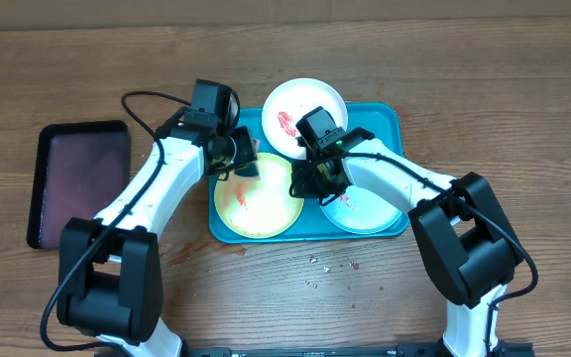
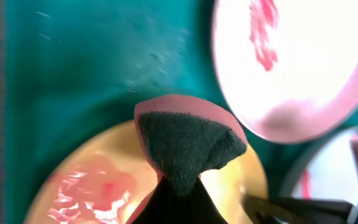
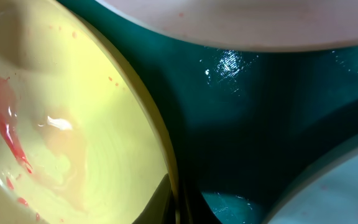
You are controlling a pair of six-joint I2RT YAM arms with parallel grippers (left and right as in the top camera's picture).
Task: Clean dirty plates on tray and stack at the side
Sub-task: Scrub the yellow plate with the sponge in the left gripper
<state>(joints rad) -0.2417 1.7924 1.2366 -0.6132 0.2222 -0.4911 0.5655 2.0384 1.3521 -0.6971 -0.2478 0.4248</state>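
The teal tray [image 1: 383,129] holds three plates. The yellow-green plate [image 1: 256,203] with red smears lies at its left, the white plate [image 1: 303,111] with a red smear leans on the far rim, and the pale mint plate [image 1: 370,210] lies at its right. My left gripper [image 1: 238,162] is shut on a dark green and pink sponge [image 2: 188,146], held over the far edge of the yellow-green plate [image 2: 98,186]. My right gripper [image 1: 312,178] is shut on that plate's right rim [image 3: 73,124], which sits between the fingers [image 3: 178,202].
A black rectangular tray [image 1: 77,183] lies on the wooden table at the left. Small crumbs [image 1: 330,266] are scattered in front of the teal tray. The two arms are close together over the tray's middle.
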